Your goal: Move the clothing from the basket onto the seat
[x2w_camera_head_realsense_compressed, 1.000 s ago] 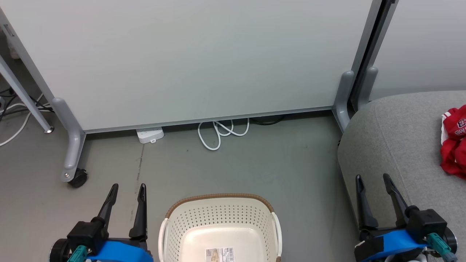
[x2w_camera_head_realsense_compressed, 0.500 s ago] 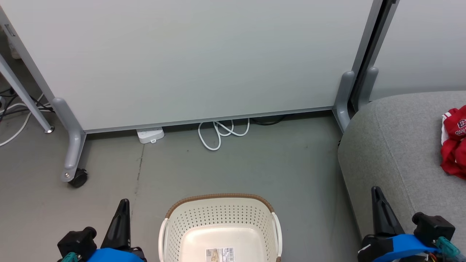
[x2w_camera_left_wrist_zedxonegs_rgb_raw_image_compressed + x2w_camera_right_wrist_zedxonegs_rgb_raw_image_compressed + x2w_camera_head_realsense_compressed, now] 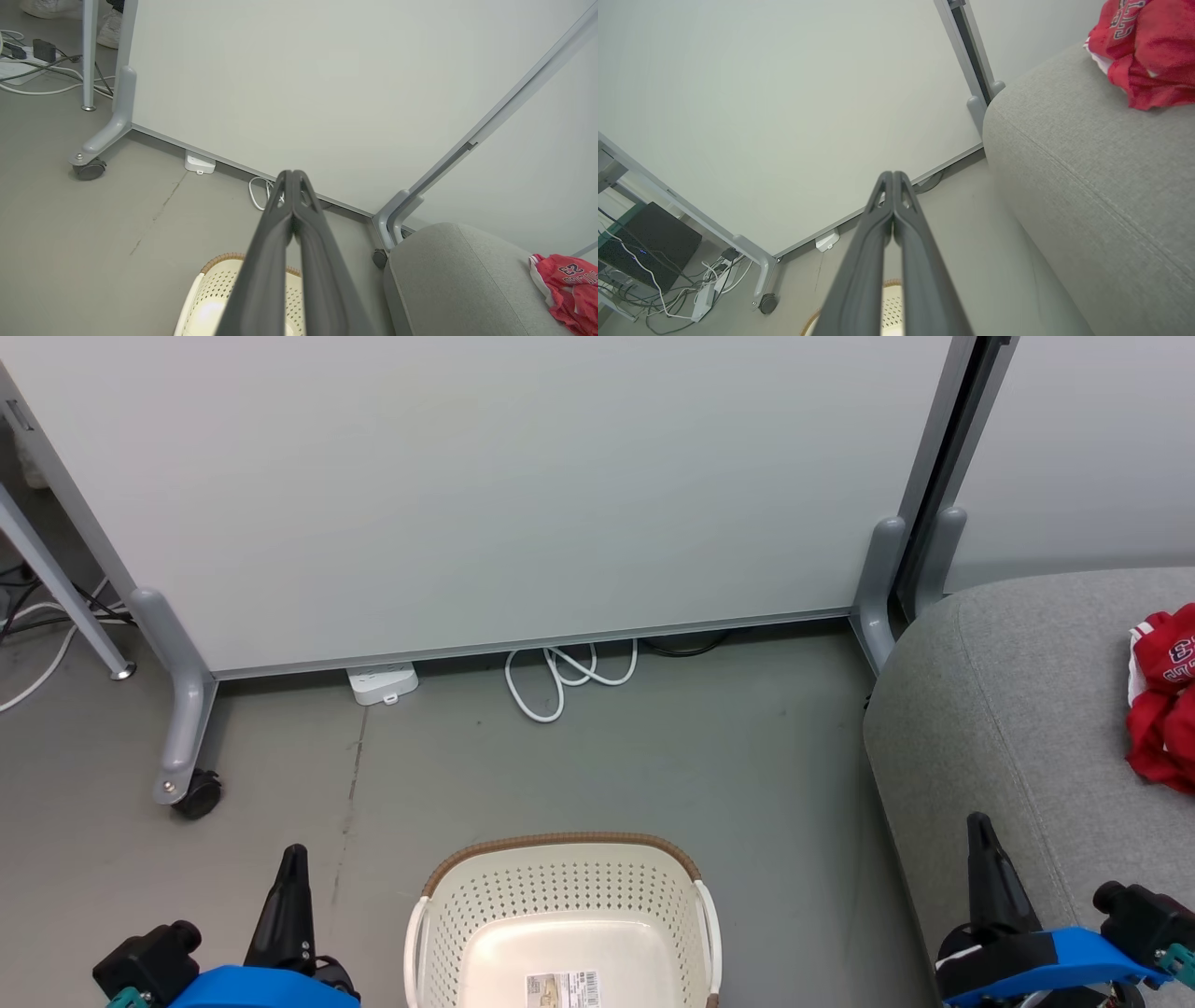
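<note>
At 6 o'clock in the head view I see the basket (image 3: pixel 560 845) standing on the floor between the two arms; the part of its interior in view holds no fabric, only a barcode sticker (image 3: pixel 563 987) whose print is too small to read. The left gripper (image 3: pixel 294 857) sits at 7 o'clock and the right gripper (image 3: pixel 978 826) at 5 o'clock; each wrist view shows its two fingers pressed together tip to tip, gripping nothing. The seat (image 3: pixel 1008 709) lies at 3 o'clock, and the right gripper hangs over its near edge. The clothing (image 3: pixel 1162 709) rests on the seat as a crumpled red heap, at about 2 o'clock from the right fingers and well apart from them; its long axis runs roughly 12 to 6. The right arm is clearly the nearer one. In the left wrist view I read "23" and "BULLS" in white, inverted. I judge the transfer not yet done, with a further reach required.
</note>
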Tool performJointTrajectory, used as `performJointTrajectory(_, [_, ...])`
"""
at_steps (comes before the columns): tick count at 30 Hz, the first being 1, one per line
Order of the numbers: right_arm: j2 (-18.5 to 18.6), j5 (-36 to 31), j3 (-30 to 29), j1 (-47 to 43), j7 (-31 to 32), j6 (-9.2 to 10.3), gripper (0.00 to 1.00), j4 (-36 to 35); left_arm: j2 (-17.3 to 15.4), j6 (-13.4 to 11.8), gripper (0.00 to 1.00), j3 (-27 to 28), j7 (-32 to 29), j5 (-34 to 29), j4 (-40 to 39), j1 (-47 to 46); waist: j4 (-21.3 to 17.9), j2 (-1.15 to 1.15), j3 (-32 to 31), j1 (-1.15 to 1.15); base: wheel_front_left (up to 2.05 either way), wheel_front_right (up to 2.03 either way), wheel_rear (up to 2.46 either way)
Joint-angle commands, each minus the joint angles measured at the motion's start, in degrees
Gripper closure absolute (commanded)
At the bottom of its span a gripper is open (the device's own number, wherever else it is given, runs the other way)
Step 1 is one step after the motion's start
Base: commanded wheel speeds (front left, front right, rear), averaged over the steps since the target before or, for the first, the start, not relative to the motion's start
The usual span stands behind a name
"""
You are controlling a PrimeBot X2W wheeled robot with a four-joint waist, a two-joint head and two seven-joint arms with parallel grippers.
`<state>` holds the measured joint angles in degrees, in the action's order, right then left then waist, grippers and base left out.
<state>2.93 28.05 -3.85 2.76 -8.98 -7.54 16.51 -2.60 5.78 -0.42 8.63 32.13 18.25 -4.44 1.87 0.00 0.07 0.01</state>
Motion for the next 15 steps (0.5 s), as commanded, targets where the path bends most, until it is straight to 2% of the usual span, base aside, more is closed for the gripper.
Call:
performJointTrajectory(1, [0.1,2.2,-0.2,1.4,0.4,0.02,1.00,-1.0,-0.2,0.3,1.00,0.5,-0.4,1.9,-1.1,-1.2,0.0,0.00,0.0,0.00,0.00,0.00,0.00])
performJointTrajectory(15, [0.0,14.8,-0.7,1.9,3.5,0.03,1.00,-1.4,-0.3,0.6,1.00,1.8,-3.4,13.7,-1.8,-1.4,-0.3,0.00,0.0,-0.01,0.00,0.00,0.00])
